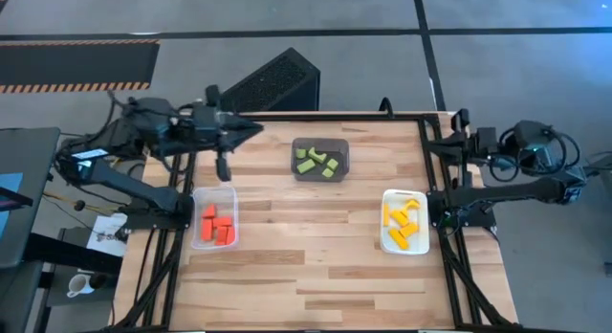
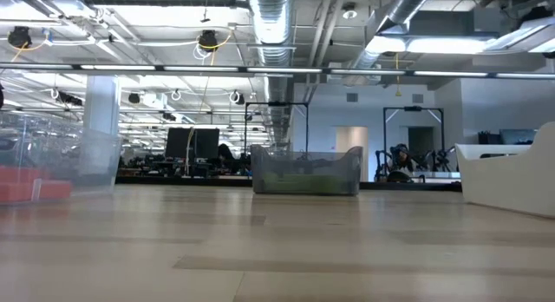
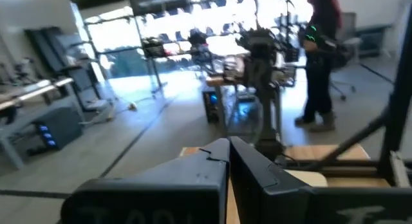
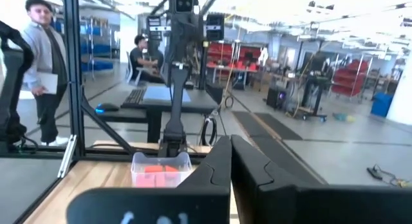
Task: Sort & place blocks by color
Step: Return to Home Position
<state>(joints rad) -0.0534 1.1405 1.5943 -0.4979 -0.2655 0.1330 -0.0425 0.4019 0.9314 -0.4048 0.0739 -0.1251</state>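
Note:
Red blocks (image 1: 218,225) lie in a clear bin (image 1: 200,201) at the table's left. Light green blocks (image 1: 317,162) lie in a dark grey bin (image 1: 341,149) at the far middle. Yellow blocks (image 1: 404,227) lie in a white bin (image 1: 385,216) at the right. My left gripper (image 1: 256,128) is shut and empty, raised above the table's far left corner, pointing right. My right gripper (image 4: 230,141) is shut and empty, drawn back at the table's right edge. The clear bin with red blocks also shows in the right wrist view (image 4: 161,170).
A black slatted box (image 1: 275,82) stands just beyond the table's far edge. People stand and sit in the room beyond the table. The bare wooden tabletop (image 1: 316,266) stretches across the near half.

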